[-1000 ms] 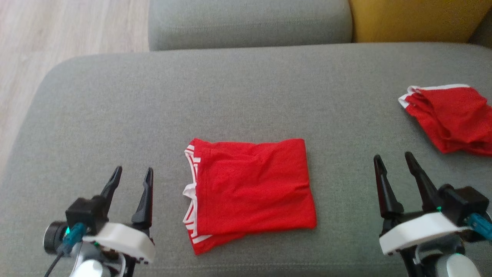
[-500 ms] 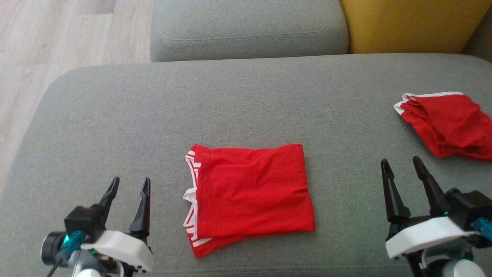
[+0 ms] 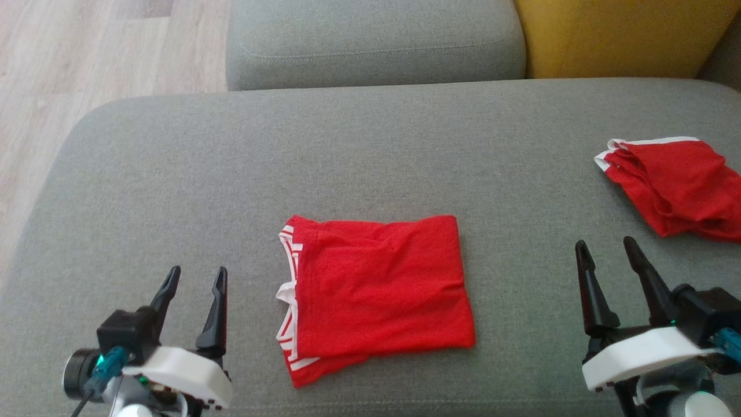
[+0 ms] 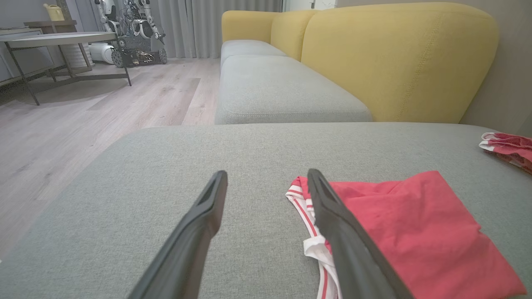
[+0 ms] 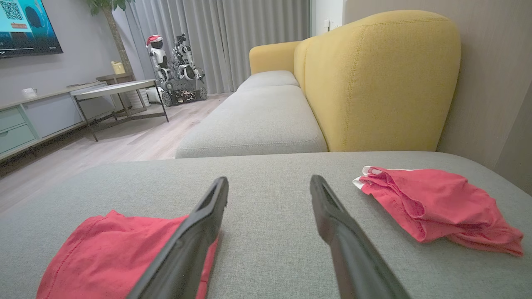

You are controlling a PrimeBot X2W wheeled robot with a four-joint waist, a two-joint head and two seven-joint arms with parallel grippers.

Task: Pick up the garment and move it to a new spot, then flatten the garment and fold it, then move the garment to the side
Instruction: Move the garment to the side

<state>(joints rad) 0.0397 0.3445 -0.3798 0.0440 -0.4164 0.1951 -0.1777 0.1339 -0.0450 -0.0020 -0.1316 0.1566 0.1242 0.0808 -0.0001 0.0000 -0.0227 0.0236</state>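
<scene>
**Black fingers, white shells**

Here's the left gripper (image 3: pixel 197 271): two long, black, tapering fingers on a glossy white curved shell (image 3: pixel 173 370). There's a boxy black block (image 3: pixel 124 331) beside it and a teal plug (image 3: pixel 110 362) trailing a thin dark cable. The right gripper (image 3: pixel 604 242) matches, with the same white shell, black block and teal plug.

head cam looks steeply down on the grey sofa seat (image 3: pixel 370 145) from close above; both wrist cams sit low over it, facing the yellow backrest (image 4: pixel 399 62); all three share the folded red garment (image 3: pixel 376 289)
</scene>
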